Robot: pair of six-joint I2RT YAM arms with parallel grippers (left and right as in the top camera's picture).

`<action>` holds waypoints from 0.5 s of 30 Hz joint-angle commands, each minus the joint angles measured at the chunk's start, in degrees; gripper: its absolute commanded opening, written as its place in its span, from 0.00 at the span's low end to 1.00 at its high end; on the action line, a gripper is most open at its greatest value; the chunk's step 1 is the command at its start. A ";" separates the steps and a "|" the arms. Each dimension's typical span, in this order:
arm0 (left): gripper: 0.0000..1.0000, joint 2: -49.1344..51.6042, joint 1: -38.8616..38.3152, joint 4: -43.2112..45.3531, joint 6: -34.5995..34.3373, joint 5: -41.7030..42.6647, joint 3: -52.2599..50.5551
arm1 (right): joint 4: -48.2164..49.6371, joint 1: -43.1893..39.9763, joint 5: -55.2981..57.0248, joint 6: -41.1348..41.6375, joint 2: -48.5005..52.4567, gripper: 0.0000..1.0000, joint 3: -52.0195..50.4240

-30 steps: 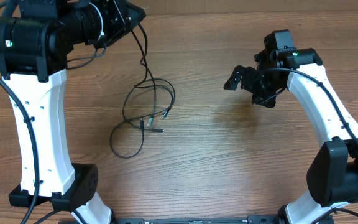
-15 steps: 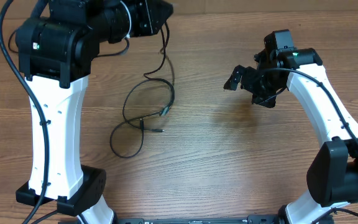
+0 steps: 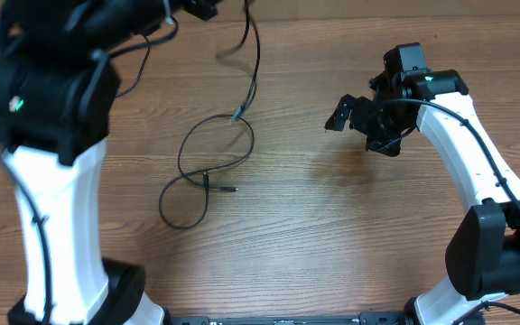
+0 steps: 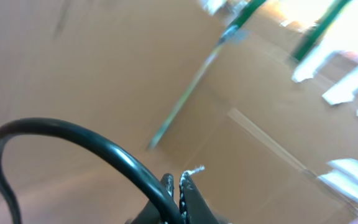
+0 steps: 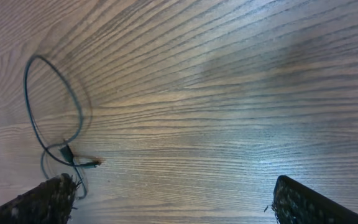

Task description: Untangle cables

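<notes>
Thin black cables lie in loose loops at the table's left centre, with a silvery plug tip beside the lower loop. One strand rises off the table toward my left gripper at the top edge, its plug end hanging just above the loop. In the left wrist view the jaws are shut with a black cable pinched in them. My right gripper is open and empty, to the right of the cables. The right wrist view shows its open fingers and the cable loop at the left.
The wooden table carries nothing else. The left arm's white links stand over the left side, and the right arm curves along the right side. Thicker black arm cables run along both arms.
My left arm has swung up and to the right, pulling one strand upward. That strand's plug end has lifted off the table. The right arm has not moved.
</notes>
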 commanded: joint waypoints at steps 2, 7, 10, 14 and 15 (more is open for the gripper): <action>0.04 -5.64 -0.04 3.15 -4.90 3.37 0.63 | 0.02 0.15 0.02 -0.04 -0.39 1.00 0.09; 0.04 -7.50 -0.04 -4.20 -4.85 3.21 0.63 | 0.02 0.15 0.02 -0.07 -0.39 1.00 0.09; 0.04 -7.48 -0.04 -11.17 -4.46 2.23 0.61 | 0.02 0.15 0.02 -0.07 -0.39 1.00 0.09; 0.04 -7.43 -0.04 -23.58 -1.03 -7.98 0.61 | 1.70 0.15 -0.87 2.71 -0.39 1.00 0.09; 0.04 -7.32 -0.04 -25.90 0.39 -10.93 0.61 | 1.31 0.15 -2.91 4.04 -0.39 1.00 0.09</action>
